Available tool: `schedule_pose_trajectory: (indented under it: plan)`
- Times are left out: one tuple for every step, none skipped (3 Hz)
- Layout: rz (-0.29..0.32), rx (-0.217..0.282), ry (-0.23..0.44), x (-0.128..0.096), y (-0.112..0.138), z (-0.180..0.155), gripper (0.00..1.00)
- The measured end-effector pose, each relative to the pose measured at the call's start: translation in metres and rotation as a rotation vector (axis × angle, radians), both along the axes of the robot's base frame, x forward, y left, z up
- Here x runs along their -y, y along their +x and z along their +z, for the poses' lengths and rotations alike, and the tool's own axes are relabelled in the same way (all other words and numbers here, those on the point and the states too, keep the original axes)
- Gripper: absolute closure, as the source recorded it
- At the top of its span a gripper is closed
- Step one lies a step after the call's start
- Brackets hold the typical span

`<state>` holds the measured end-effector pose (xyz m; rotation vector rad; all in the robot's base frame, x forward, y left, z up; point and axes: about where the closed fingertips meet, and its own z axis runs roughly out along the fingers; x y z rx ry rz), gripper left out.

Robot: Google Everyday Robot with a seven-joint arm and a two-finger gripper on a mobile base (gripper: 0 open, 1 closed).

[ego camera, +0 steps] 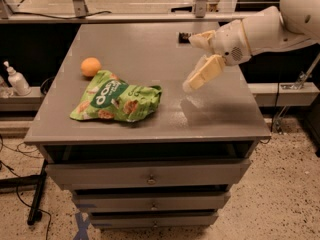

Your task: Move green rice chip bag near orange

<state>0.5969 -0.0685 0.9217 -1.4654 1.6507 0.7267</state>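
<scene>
Toward the left edge of the bench (220, 119), in the camera view, the green rice chip bag (117, 101) lies flat; its far-left corner sits just beside the orange (90, 66), possibly touching; placement is judged complete. The gripper (194, 61) hangs above the right half, nearer the far edge and well apart from the bag; its fingers are spread and hold nothing. Judged remaining step: retreat; raise the arm straight up with jaws apart; route it away from the left edge so nothing nudges bag or orange.

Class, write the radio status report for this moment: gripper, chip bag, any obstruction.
Status: gripper open, empty, over table right side, apart from green rice chip bag. Bag flat on table, top corner beside orange. Nothing between them.
</scene>
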Motion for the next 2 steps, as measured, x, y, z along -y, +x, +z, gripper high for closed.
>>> schedule_pose_trajectory:
  plan:
    - [-0.048,0.030,0.009,0.057,0.009,0.041,0.00]
    - [-0.067,0.103,0.017,0.067,0.014,0.076,0.00]
